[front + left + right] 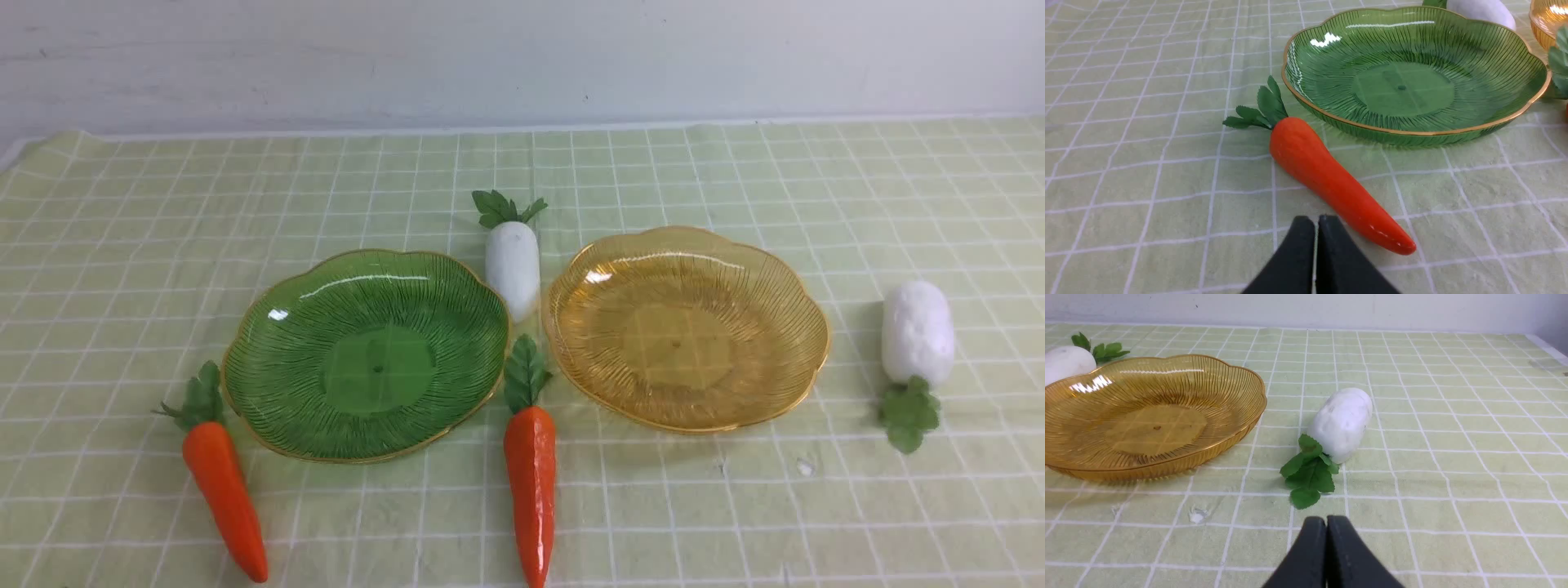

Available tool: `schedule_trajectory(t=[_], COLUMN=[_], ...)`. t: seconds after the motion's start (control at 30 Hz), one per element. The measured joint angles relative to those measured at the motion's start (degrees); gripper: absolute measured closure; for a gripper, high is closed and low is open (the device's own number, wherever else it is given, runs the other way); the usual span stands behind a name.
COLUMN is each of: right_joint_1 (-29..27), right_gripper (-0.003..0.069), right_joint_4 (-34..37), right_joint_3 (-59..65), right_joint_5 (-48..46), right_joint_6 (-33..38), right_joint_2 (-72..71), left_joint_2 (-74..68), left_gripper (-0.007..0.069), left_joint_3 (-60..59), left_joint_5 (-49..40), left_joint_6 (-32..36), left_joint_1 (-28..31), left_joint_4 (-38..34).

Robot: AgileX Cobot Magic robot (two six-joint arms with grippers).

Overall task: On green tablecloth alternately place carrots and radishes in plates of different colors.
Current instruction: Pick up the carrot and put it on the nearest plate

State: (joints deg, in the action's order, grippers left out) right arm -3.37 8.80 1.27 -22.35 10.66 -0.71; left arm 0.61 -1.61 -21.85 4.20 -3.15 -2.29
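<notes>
Both plates empty; nothing placed yet.

Pale yellow-green checked tablecloth [122, 245] covers the surface. On it, a dark green ribbed plastic plate with a gold rim [277, 384] to the robot's left and its amber-yellow twin [784, 351] to the right, close together but not touching.

Left hand [1316, 222]: black fingers pressed together, holding nothing, well above the cloth. A glossy orange toy carrot with a dark leafy top [1331, 183] lies directly ahead of it. The tapered tip is well below and ahead of the fingertips, and the long axis runs away from the hand toward the green plate, leaves just beside that rim. This is the left arm's nearest piece.

Right hand [1326, 520]: fingers likewise together, empty. A stubby white foam radish [1342, 422] lies ahead, leaf end toward the hand, body pointing away. It sits apart from the amber plate, on its outer right side. Nearest to the right arm.

A second orange carrot [531, 490] and a second white radish [513, 265] lie in line along the gap between the plates, carrot nearer the robot, in reach of either arm by my reckoning.

Judgement: each hand must spread its fingers first, then close across its piece's long axis rather than along it.
</notes>
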Motion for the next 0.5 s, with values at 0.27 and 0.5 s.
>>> schedule_trajectory(t=[0.27,0.5], right_joint_1=[0.0,0.0], right_gripper=[0.0674,0.0674], right_joint_4=[0.0,0.0], right_joint_3=[0.0,0.0], right_joint_5=[0.0,0.0], right_joint_6=[0.0,0.0], right_joint_2=[0.0,0.0], left_joint_2=[0.0,0.0], left_gripper=[0.0632,0.0632], left_joint_3=[0.0,0.0], left_joint_5=[0.0,10.5], left_joint_6=[0.0,-4.8], left_joint_1=[0.0,-0.1], left_joint_4=[0.1,-11.6])
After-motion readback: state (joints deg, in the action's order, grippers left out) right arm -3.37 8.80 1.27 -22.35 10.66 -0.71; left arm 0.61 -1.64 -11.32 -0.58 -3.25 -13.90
